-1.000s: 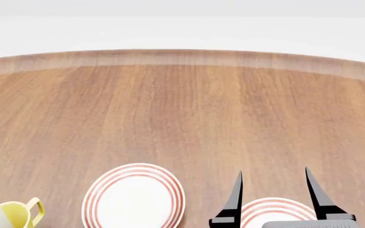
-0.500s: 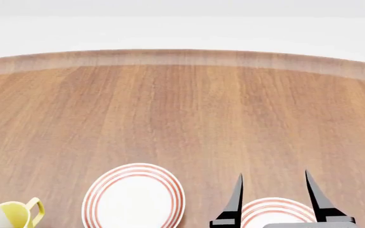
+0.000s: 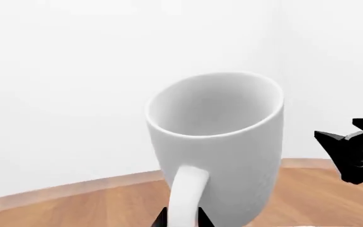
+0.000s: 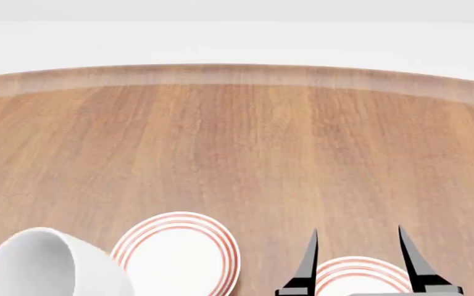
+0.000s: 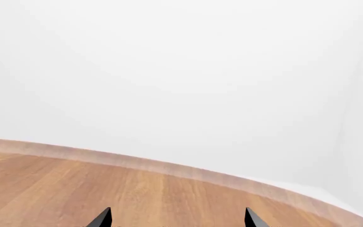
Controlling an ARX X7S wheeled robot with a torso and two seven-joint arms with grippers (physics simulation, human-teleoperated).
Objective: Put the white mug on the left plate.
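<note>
The white mug shows large at the lower left of the head view, tilted, with its edge overlapping the near left rim of the left plate. In the left wrist view my left gripper is shut on the mug's white loop handle, a dark fingertip on each side. The mug body stands above the wood. My left gripper itself is hidden in the head view. My right gripper is open and empty, its fingers straddling the right plate. In the right wrist view it has only bare wood between its tips.
The round wooden table stretches away to its curved far edge. A black part of the right gripper shows beside the mug in the left wrist view. White walls lie beyond the table.
The white mug has come into the head view at the lower left and now covers the small yellow-handled mug seen earlier. My right gripper has sunk slightly lower in the view.
</note>
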